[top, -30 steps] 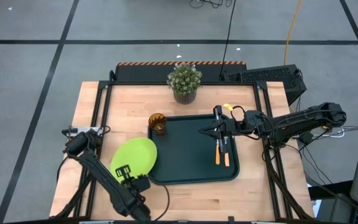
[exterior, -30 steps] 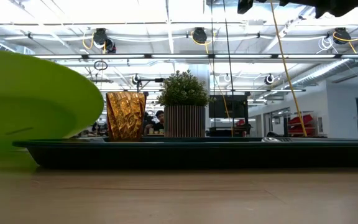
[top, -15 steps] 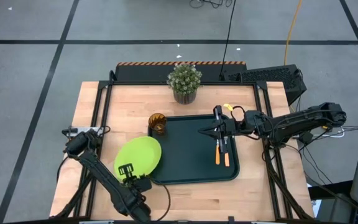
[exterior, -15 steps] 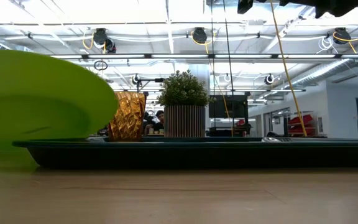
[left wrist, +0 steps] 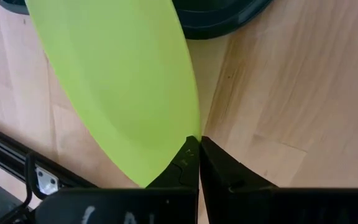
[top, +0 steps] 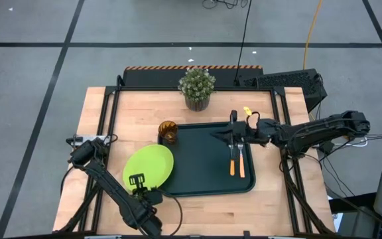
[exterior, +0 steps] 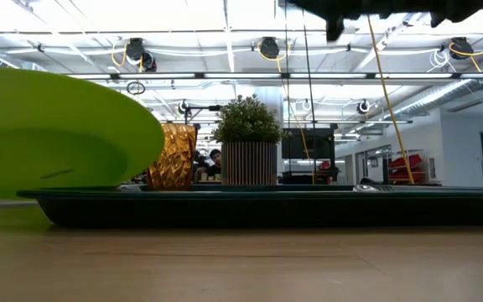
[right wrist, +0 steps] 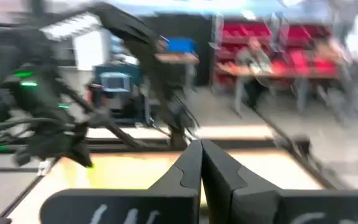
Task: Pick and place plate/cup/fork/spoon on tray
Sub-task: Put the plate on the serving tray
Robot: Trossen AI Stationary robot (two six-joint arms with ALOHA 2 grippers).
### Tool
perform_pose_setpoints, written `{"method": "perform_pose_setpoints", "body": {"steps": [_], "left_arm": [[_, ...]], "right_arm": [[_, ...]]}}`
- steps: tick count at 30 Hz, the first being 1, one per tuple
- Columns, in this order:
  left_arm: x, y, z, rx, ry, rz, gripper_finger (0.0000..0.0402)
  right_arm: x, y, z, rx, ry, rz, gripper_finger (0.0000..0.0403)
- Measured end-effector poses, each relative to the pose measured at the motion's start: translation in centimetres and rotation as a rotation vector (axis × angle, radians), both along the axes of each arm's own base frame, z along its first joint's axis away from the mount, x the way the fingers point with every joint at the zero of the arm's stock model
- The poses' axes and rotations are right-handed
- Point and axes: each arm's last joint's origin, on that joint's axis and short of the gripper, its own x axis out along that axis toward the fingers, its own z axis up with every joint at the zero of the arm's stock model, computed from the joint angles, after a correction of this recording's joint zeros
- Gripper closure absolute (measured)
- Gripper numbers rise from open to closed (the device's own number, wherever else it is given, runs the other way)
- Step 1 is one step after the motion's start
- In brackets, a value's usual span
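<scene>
The lime-green plate (top: 148, 165) overlaps the left rim of the dark tray (top: 204, 179); it fills the left of the low view (exterior: 57, 134). My left gripper (top: 136, 180) is shut on the plate's near rim. The amber cup (top: 168, 131) stands at the tray's far left corner. The fork and the spoon lie side by side (top: 236, 160) on the tray's right part, orange handles toward the near edge; I cannot tell which is which. My right gripper (top: 234, 129) is shut and empty above their far ends. My left gripper pinches the plate's near rim (left wrist: 190, 133) between its two fingers, at their free ends. The fingers come from the table's near side, slanting down. The plate's far right part lies over the tray's left rim; whether it rests there, I cannot tell.
A potted green plant (top: 196, 88) stands at the far edge behind the tray. Bare wood lies left of the plate and along the near edge. A black box (top: 290, 81) sits at the far right corner.
My left gripper has carried the plate toward the table's right, so the plate now reaches farther over the tray's left rim and covers more of the cup in the low view. My right gripper has drawn a little toward the far edge.
</scene>
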Motion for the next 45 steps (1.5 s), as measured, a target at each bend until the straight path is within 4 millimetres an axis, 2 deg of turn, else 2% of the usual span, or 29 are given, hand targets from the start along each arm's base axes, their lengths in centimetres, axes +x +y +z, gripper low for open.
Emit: {"method": "perform_pose_setpoints", "body": {"steps": [3, 9, 14, 16, 20, 27, 33, 41, 45], "left_arm": [[0.0, 0.0, 0.0, 0.001, -0.001, -0.001, 0.0401], [0.1, 0.0, 0.0, 0.01, -0.005, -0.018, 0.0401], [0.1, 0.1, 0.0, 0.028, -0.021, -0.031, 0.0401], [0.1, 0.1, 0.0, 0.035, -0.025, -0.043, 0.0401], [0.2, 0.1, 0.0, 0.046, -0.031, -0.064, 0.0401], [0.2, 0.1, 0.0, 0.051, -0.026, -0.095, 0.0401], [0.2, 0.1, 0.0, 0.058, -0.033, -0.095, 0.0401], [0.2, 0.2, 0.0, 0.062, -0.031, -0.112, 0.0401], [0.1, 0.0, 0.0, 0.063, -0.033, -0.112, 0.0401]], "right_arm": [[0.3, -0.7, -1.2, 0.146, 0.092, -0.029, 0.0403], [2.2, -0.1, -4.9, 0.401, 0.269, 0.032, 0.0403], [3.9, 0.2, -7.4, 0.652, 0.326, 0.103, 0.0402], [4.6, 0.2, -7.7, 0.73, 0.285, 0.13, 0.0394], [5.6, -0.2, -7.7, 0.921, 0.163, 0.168, 0.0354], [6.5, -1.0, -10.3, 1.222, 0.228, 0.091, 0.0264], [7.5, -1.0, -12.2, 1.325, 0.284, 0.041, 0.0242], [11.8, 0.1, -11.8, 1.357, 0.297, 0.097, 0.0242], [13.1, 0.2, -12.6, 1.445, 0.363, 0.046, 0.0242]]}}
